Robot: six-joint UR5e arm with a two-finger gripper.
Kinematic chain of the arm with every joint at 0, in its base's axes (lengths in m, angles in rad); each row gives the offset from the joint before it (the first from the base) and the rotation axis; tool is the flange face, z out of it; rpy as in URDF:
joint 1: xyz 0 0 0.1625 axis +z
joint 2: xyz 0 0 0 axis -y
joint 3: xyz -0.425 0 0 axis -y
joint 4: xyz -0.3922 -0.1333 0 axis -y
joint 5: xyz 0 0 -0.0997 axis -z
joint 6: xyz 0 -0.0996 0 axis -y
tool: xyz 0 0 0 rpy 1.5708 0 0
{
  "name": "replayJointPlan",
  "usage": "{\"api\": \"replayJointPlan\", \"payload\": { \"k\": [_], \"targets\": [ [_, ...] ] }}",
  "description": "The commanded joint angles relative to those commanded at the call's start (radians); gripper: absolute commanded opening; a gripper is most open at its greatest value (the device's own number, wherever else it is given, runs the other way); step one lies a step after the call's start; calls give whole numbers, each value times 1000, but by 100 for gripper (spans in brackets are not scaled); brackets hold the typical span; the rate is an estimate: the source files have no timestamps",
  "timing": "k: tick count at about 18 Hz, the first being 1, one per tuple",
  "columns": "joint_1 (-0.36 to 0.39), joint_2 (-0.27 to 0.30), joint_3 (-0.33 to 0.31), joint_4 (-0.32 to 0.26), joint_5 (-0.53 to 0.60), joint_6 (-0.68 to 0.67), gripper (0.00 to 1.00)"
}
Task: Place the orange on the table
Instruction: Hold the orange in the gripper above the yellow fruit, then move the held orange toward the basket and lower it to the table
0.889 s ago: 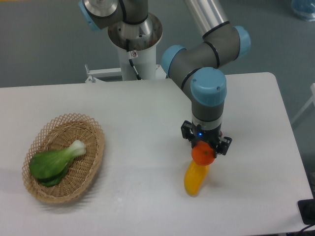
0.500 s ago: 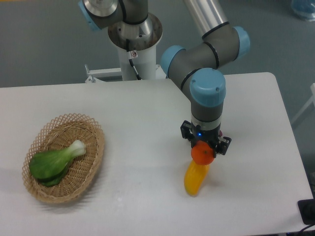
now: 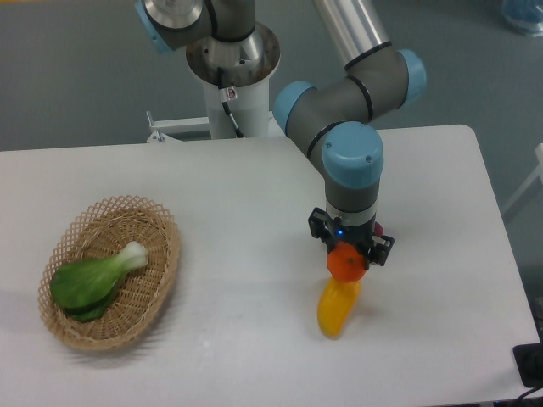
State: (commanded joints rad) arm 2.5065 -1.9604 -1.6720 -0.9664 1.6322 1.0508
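The orange [image 3: 346,264] is a small round bright-orange fruit held in my gripper [image 3: 348,259], which is shut on it and points straight down. It hangs a little above the white table [image 3: 246,212], right of centre. A longer yellow-orange mango-shaped fruit [image 3: 337,307] lies on the table just below and in front of the orange; whether the two touch cannot be told. The fingertips are mostly hidden behind the orange.
An oval wicker basket [image 3: 161,280] stands at the left of the table with a green bok choy [image 3: 93,280] in it. The arm's base [image 3: 231,59] stands behind the table's far edge. A dark object [image 3: 530,366] sits at the front right corner.
The gripper with the orange has barely moved. The mango-shaped fruit and the basket have not moved.
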Motion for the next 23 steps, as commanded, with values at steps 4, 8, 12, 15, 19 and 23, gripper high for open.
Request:
{"api": "replayJointPlan", "payload": {
  "k": [4,8,12,15,19,23],
  "targets": [
    [-3,-3,-26,8,0,-18,75],
    [-43,0,-70,29,8,-23,75],
    [-69,3,-86,26,6,-20,79],
    [-112,5,-113,12,6,-17,79],
    [-133,9,-147,14,6,-12,92],
    [-138,11,-146,20,2,-14,99]
  ]
}}
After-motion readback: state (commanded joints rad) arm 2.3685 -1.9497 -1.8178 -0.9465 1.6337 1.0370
